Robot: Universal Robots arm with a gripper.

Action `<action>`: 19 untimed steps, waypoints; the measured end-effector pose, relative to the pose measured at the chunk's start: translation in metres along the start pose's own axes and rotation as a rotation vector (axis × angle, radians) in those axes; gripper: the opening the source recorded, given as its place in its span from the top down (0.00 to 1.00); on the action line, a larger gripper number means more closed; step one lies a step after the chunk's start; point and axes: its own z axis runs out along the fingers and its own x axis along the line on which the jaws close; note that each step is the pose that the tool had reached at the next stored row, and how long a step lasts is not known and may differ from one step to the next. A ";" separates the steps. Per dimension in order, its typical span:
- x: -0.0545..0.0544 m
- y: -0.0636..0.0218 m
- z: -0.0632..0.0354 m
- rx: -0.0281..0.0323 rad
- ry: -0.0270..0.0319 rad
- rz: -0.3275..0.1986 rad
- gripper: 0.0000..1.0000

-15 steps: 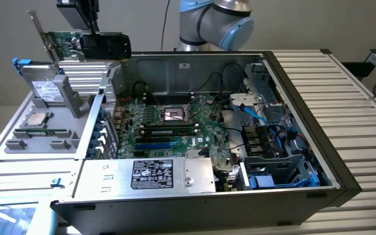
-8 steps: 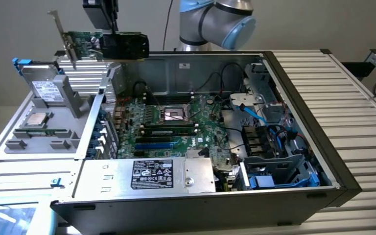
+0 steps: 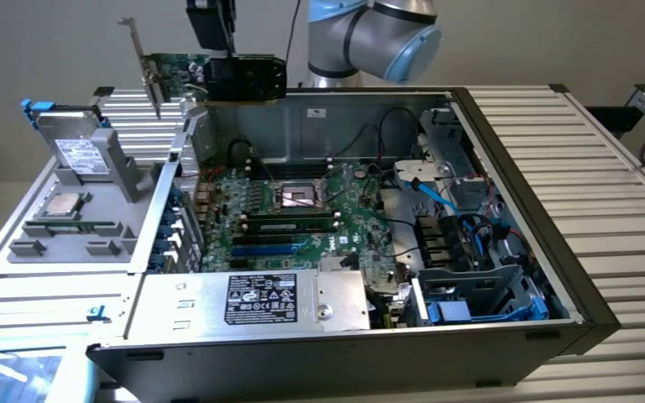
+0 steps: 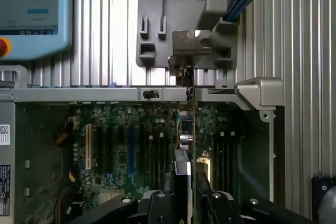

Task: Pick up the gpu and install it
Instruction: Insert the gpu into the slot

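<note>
The gpu, a green card with a black fan shroud and a metal end bracket, hangs in the air above the back wall of the open computer case. My gripper is shut on its shroud from above. In the wrist view the gpu appears edge-on, bracket farthest from the camera, between my gripper's two black fingers. Beneath it lies the motherboard with its expansion slots, one of them blue. The card is well above the board and touches nothing.
At the exterior view's left, a grey parts tray carries an upright hard drive, a CPU and a RAM stick. The power supply and blue drive cage fill the case's near side. A teach pendant lies off the case's near left corner.
</note>
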 end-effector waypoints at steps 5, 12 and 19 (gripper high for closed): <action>0.000 -0.0229 -0.0004 -0.0001 -0.0025 0.000 0.72; 0.004 -0.0478 -0.0005 -0.0001 -0.0046 0.000 0.72; 0.024 -0.0516 0.0071 -0.0001 -0.0115 -0.001 0.72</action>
